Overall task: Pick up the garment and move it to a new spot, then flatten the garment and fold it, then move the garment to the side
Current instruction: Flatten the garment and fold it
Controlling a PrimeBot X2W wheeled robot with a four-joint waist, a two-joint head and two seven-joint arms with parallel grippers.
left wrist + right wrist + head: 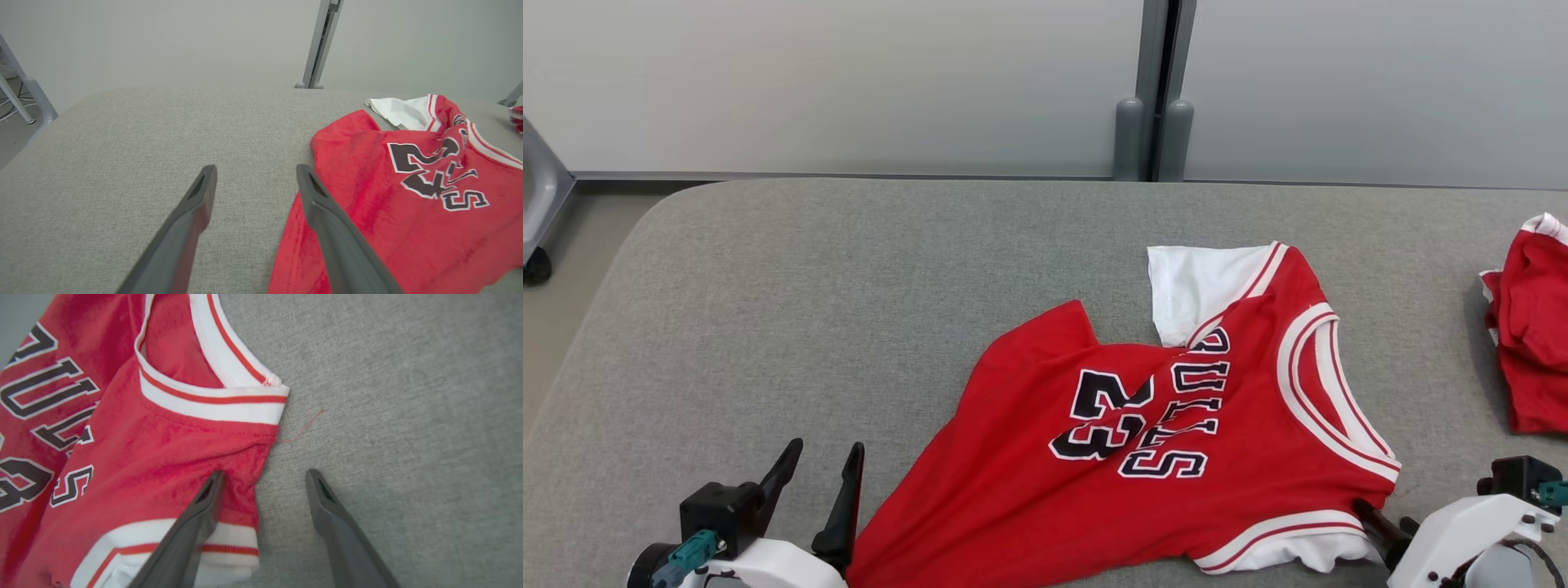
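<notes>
Sprawling jersey (1143, 457), grey fabric table (809, 310), pale wall (849, 82)

Seen from the head, the red jersey (1176, 457) runs off the btm edge, hem out of frame, and a second red garment (1531, 327) is cut by the rt edge. In the right wrist view, one finger of the right gripper (264, 475) covers part of the jersey; contact w/ cloth unclear.
</notes>
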